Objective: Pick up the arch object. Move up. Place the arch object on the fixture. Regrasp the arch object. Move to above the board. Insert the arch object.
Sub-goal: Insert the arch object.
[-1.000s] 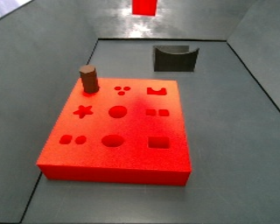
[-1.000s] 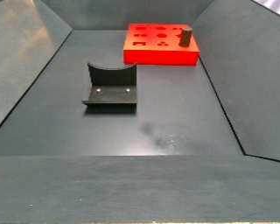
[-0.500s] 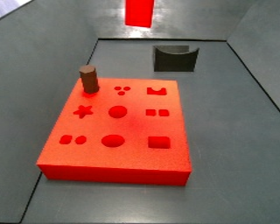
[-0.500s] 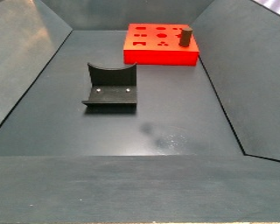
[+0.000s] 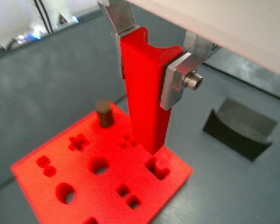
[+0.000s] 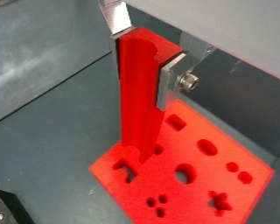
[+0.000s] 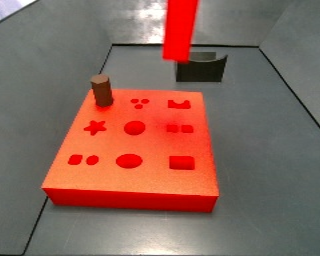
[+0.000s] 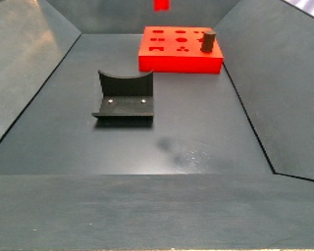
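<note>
Pincer: mine [image 5: 154, 54], closed on the upper part of the arch object [image 5: 145, 96], one silver finger [image 5: 181, 79] flat against its side and the other finger [image 6: 116, 15] at its top on the opposite side; it hangs above the board [image 5: 60, 188].
Arch object: a long, bright red bar that I hold upright, long axis vertical, free end pointing down at the board; in both wrist views [image 6: 137, 98] the lower end overlaps the board's face, but I cannot tell whether it touches.
Arch object from the sides: in a side view [image 7: 180, 29] it hangs as a vertical red strip with its lower end over the back of the desk, in front of the fixture [image 7: 200, 66]; in a side view [image 8: 161, 5] only its tip shows at the upper edge, above the board [image 8: 181, 50].
Board: flat on the desk [image 8: 186, 137], darker cut-outs facing up, a short brown peg [image 7: 101, 90] standing in one back corner.
Fixture: dark, standing on the desk apart from the board [image 7: 133, 140], with nothing on it.
Change since earlier: the bar reaches much lower in the side view than half a second ago, when only a short red piece showed at the upper edge; board, peg and fixture lie where they did.
</note>
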